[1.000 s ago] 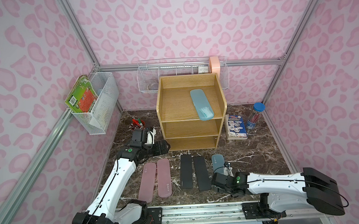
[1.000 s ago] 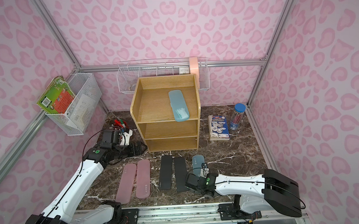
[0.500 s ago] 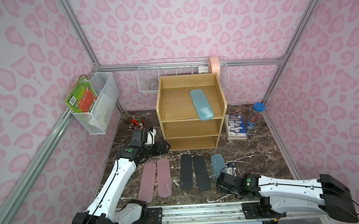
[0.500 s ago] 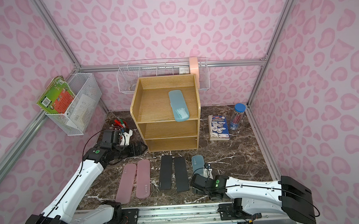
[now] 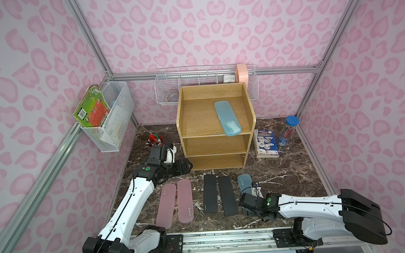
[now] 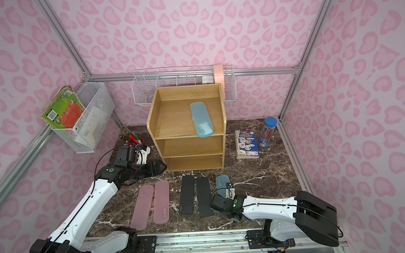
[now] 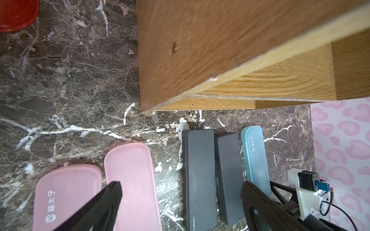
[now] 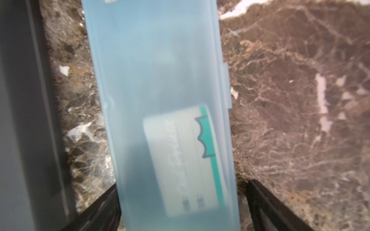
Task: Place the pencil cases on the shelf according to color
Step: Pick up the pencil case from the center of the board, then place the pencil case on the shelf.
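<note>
The right gripper (image 8: 183, 184) has begun drawing its jaws in astride the near end of the blue pencil case (image 8: 156, 80), not yet clamped. That case lies on the table (image 5: 292, 165) at 5 o'clock from the shelf (image 5: 215, 145). The gripper should close squarely across the width, clear of the black case (image 8: 24, 120) at 9 o'clock.

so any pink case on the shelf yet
No, only a blue case lies on the shelf; both pink cases are on the tabletop.

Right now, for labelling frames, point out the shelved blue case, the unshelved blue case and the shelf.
Shelved blue case (image 5: 227, 118): a top view, lid middle.
Unshelved blue case (image 8: 160, 80): right wrist view, lid middle.
Shelf (image 5: 196, 119): a top view, bare top board.
</note>
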`<state>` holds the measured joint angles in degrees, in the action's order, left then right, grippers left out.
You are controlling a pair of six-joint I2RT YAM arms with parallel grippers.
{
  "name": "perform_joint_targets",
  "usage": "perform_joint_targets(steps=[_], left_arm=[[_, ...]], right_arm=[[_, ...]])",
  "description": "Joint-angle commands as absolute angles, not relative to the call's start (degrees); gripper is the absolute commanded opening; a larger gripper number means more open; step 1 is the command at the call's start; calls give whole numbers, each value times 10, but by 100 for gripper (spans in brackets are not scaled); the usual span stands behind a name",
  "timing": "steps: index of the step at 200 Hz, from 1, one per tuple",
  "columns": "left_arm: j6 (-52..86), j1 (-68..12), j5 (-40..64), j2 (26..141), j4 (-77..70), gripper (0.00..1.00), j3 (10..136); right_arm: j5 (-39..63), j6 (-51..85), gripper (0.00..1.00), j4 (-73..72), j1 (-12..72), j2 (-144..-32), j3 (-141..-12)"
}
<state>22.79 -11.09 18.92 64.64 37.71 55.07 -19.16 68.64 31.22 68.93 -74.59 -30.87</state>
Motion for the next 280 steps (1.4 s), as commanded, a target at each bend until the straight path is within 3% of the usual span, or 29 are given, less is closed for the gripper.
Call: perform_joint_targets(steps=[1, 58, 134, 203, 242, 280], left_arm=[[232, -111, 195, 649, 373, 98, 552], [230, -110, 195, 649, 373, 98, 553], [218, -110, 183, 637, 383, 98, 561], [204, -110, 144, 626, 400, 99, 621], [187, -110, 69, 625, 364, 98, 642], [164, -109, 56, 627, 348, 99, 639]], right_arm=[[-140, 685, 91, 283, 696, -778, -305], [-179, 711, 61, 296, 731, -769, -314], [-301, 748, 57, 490, 831, -710, -467], [-398, 570, 56, 435, 900, -726, -661], [-345, 360, 55, 284, 793, -745, -758], [-300, 255, 55, 246, 680, -842, -921]])
